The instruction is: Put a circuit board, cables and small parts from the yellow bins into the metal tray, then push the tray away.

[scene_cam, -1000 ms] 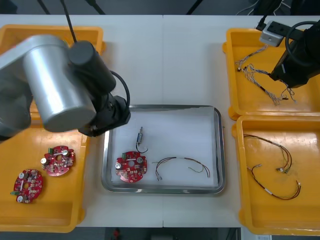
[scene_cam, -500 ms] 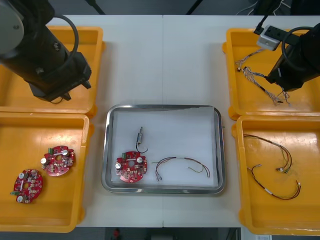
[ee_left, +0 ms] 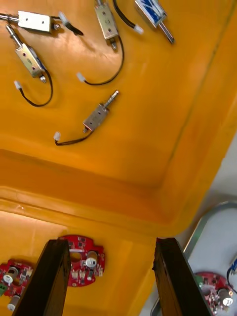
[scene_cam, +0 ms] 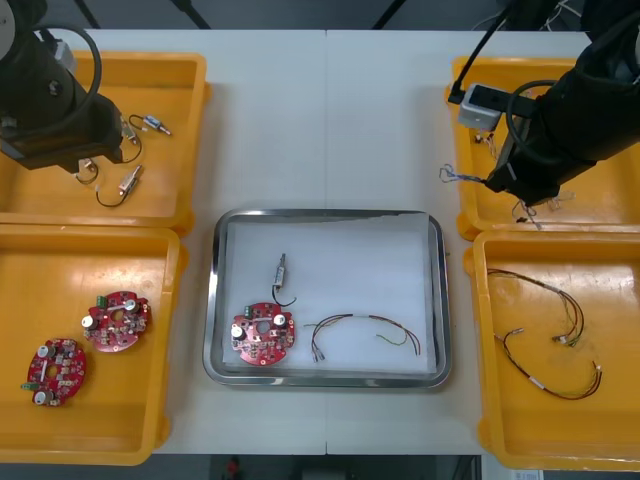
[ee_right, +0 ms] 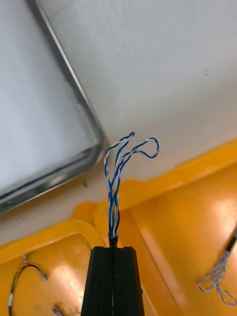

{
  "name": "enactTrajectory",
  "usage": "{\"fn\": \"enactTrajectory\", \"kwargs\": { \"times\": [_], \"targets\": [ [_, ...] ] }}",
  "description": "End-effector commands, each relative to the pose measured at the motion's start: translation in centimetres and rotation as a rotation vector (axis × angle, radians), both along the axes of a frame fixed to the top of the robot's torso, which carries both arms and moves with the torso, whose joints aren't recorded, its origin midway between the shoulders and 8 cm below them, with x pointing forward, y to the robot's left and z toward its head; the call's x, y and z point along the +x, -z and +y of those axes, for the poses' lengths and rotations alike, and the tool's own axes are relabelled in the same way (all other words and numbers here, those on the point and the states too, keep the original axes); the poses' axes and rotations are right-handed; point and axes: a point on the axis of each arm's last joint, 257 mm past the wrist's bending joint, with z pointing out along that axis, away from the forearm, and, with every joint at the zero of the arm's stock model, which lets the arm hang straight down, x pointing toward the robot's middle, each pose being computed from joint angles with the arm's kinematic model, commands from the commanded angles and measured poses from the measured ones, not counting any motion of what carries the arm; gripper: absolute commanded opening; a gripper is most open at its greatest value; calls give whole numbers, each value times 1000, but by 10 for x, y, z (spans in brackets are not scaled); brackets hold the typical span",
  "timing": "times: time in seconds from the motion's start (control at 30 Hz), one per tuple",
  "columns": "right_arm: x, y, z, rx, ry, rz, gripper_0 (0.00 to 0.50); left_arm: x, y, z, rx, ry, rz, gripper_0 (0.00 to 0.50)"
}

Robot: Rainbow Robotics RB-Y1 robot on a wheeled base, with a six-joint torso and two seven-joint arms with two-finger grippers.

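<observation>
Blue-and-white cable (ee_right: pixel 114 187) juts straight from the right gripper's (ee_right: pixel 113 247) clamping fingers toward the metal tray (ee_right: pixel 70 79). Left gripper's (ee_left: pixel 111 242) fingers stand apart

Light table (scene_cam: pixel 380 120), centre seam (scene_cam: pixel 325 100), dark floor (scene_cam: pixel 300 12) beyond

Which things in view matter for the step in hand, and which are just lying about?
In play: right gripper, fingers shut on the twisted blue and white cable, near the metal tray; the tray's circuit board, small metal part, red and yellow cable.
Lying about: two spare circuit boards, small metal parts under the open left gripper, cables in the near right yellow bin.
</observation>
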Motion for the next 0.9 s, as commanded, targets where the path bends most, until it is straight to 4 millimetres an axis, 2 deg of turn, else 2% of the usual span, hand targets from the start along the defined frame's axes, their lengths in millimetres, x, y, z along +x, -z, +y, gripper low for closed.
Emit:
{"fn": "enactTrajectory", "kwargs": {
  "times": [0.03,0.23,0.4,0.6,0.9],
  "targets": [
    [-3,-19,36,-5,-130,-33,0,26,-42,39,22,-77,-113,495],
    [-14,-9,69,-24,-226,-31,0,44,-41,70,62,-80,-137,494],
    [-26,9,97,-36,-308,-35,0,59,-37,90,54,-88,-159,493],
    [-39,37,126,-21,-376,-18,0,74,-35,108,19,-132,-195,500],
    [-38,72,153,-67,-455,-73,0,87,-35,124,-6,-169,-238,500]
  ]
}}
